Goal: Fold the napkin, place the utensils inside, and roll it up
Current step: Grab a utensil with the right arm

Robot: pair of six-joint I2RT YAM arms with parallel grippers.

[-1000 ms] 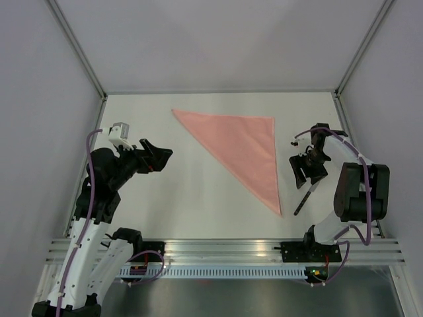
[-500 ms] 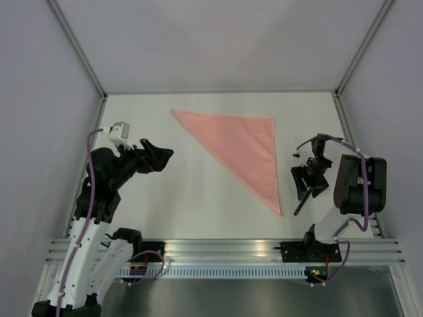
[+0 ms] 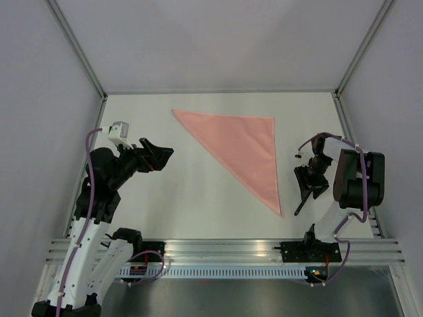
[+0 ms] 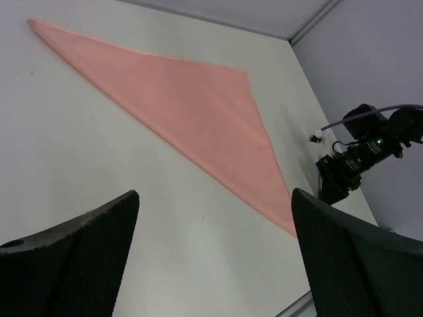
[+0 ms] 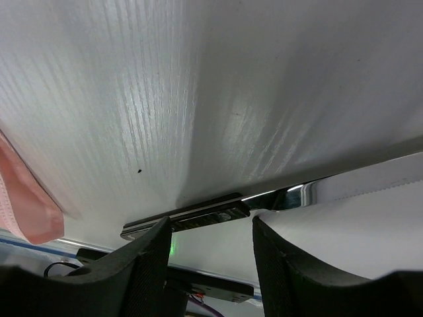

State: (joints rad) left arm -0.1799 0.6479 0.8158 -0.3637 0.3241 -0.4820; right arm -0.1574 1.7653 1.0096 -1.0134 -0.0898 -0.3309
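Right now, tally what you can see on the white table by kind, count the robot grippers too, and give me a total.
Salmon-pink cloth napkin, folded into a triangle: 1
Slim knife with a black handle and silver blade: 1
Black two-finger grippers: 2, the left gripper and the right gripper
Total: 4

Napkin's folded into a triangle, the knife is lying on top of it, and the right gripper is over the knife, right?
The knife is not on the napkin: it lies on the bare table just right of it, as the top external view shows. The triangle fold and the right gripper over the knife are correct.
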